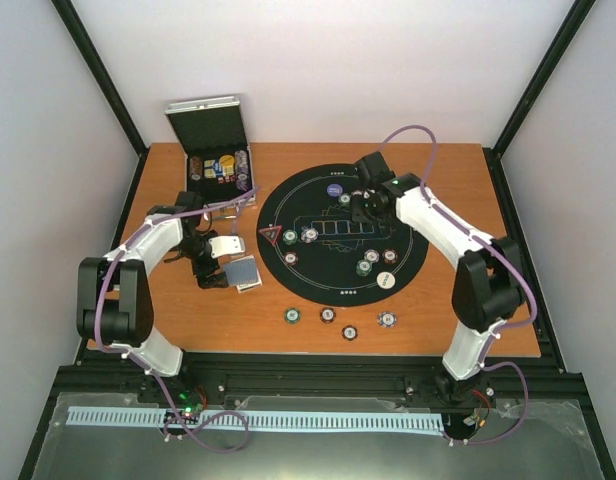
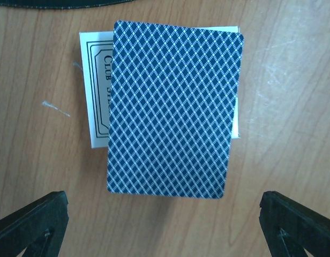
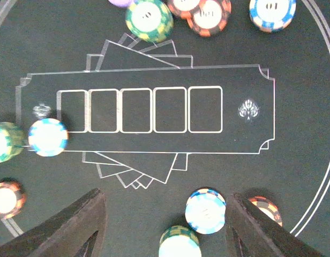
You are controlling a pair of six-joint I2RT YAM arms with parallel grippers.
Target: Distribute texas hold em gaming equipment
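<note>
1. Left gripper [image 2: 165, 227]: fingers [image 2: 31, 225] spread to their widest and holding nothing. They sit at the two lower corners of the left wrist view.
2. Playing cards [image 2: 173, 110]: mid-frame above those fingers, patterned back up, flat on the wooden table [image 2: 293, 80]. They lie askew over a white printed card [image 2: 95, 91] that shows at their left edge. Whether this is one card or a stack cannot be told.
3. Right gripper [image 3: 165, 230]: fingers [image 3: 74, 230] parted at the lower corners of the right wrist view, wider than any chip there and clamping nothing.
4. Blue-and-white chip [image 3: 205, 210]: flat on the black mat [image 3: 293, 160] between those fingers, nearer the right-hand one. A green chip [image 3: 178, 243] lies just below it at the bottom edge.
5. Card outlines [image 3: 139, 110]: five printed boxes at mid-frame, all vacant. More chips lie along the top and left edges.
6. Top view:
   - Loose chips [image 1: 328, 315] lie on the wood below the mat.
   - The purple button disc [image 1: 334, 189] is on the mat's upper part.
   - The red triangle marker [image 1: 273, 236] is at its left rim.
   - The silver case [image 1: 213, 140] stands open at upper left.
7. Step, as judged: chips are being set out round the mat, and the cards are not yet dealt.
8. Next move, as judged: the right arm need not lift, as its fingers are already well above the chip. The left must descend and pinch the cards by their long edges, since they lie flat and offer little purchase.
</note>
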